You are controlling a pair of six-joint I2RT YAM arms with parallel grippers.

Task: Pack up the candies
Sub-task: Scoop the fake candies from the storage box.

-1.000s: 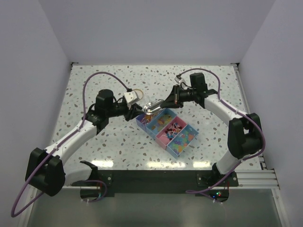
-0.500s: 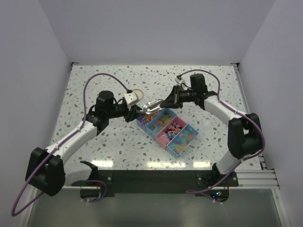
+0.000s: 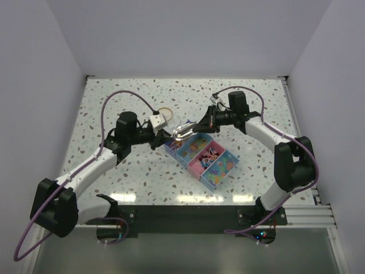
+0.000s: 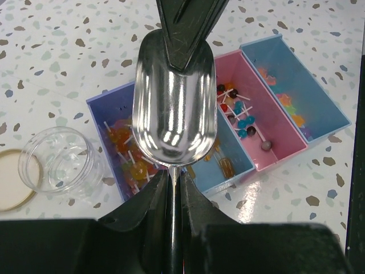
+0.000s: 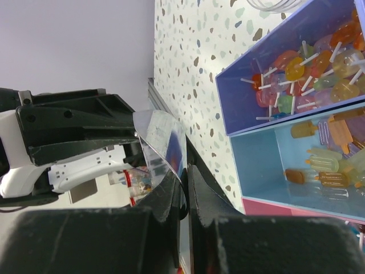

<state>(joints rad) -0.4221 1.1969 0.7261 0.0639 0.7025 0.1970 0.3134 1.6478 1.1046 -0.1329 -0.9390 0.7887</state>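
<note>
A shiny metal scoop (image 4: pixel 174 108) hangs empty over the divided box (image 3: pixel 201 155), held from both ends. My left gripper (image 4: pixel 173 174) is shut on its thin handle. My right gripper (image 5: pixel 185 171) is shut on the front rim of the scoop (image 5: pixel 157 137); its dark fingers (image 4: pixel 188 28) show at the top of the left wrist view. The candies lie in the compartments: orange and yellow ones on white sticks (image 4: pixel 122 154) in the purple one, amber ones (image 4: pixel 225 165) in the blue, dark and blue balls (image 4: pixel 242 114) in the pink.
A clear round jar (image 4: pixel 60 160) lies open left of the box with its tan lid (image 4: pixel 17 180) beside it. The far blue compartment (image 4: pixel 296 97) holds bright mixed sweets. The speckled table (image 3: pixel 114 97) has white walls on three sides.
My left fingers have closed in on the scoop's handle. The scoop and both arms have barely shifted above the box's left end.
</note>
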